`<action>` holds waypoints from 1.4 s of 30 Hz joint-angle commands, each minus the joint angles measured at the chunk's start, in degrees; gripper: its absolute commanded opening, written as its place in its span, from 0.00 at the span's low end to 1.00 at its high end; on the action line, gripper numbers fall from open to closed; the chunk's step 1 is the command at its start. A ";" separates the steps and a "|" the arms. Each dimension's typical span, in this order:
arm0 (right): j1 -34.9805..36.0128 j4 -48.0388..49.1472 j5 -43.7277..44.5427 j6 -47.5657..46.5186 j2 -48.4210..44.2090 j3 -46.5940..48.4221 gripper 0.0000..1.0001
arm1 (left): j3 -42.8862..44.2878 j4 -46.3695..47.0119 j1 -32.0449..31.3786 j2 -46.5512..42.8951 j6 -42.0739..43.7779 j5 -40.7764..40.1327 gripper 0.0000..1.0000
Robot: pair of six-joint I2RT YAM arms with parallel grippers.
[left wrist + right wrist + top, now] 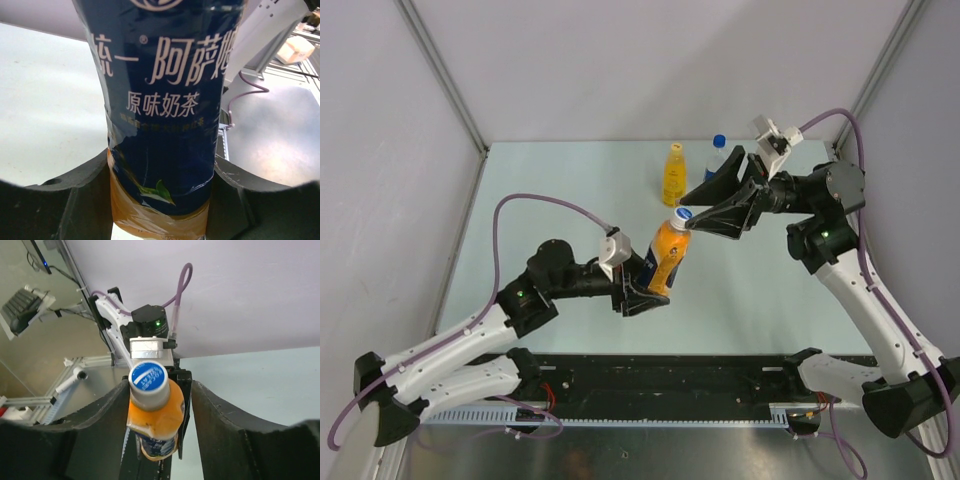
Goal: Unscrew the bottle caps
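Counting from above: three bottles, each capped. A yellow bottle [674, 175] and a clear bottle [716, 160] stand together on the bench [550, 190]; an orange bottle [668, 258] tilts, clamped low by the left gripper [642, 292], the right gripper [692, 222] at its white cap [683, 214]. Left wrist: fingers [65, 205] pinch the blue label [165, 100], orange liquid [150, 220] below. Right wrist: jaws stand apart either side of the cap, seemingly not pressing it.

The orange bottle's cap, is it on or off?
On. In the right wrist view the cap sits on the neck of the orange bottle, with no gap showing. Whether it is loosened, cannot tell.
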 commanded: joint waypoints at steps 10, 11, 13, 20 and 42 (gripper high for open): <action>-5.87 7.53 10.21 10.63 -2.79 -0.18 0.91 | 0.79 -1.19 -0.02 -2.10 6.12 -11.96 0.00; -5.96 6.01 11.47 10.14 -2.56 -0.14 0.93 | 0.96 -2.02 -0.05 -1.88 6.17 -14.17 0.00; -6.23 2.78 13.84 9.42 -1.84 -0.04 0.96 | 0.96 -3.07 -0.06 -1.82 5.77 -18.79 0.00; -6.48 -10.77 22.02 7.11 1.69 1.84 0.99 | 2.87 -8.65 -0.33 -0.03 4.97 -32.29 0.00; -2.94 -39.50 38.60 -0.50 10.58 9.65 0.89 | 16.50 -24.48 -11.11 18.05 5.50 -71.89 0.00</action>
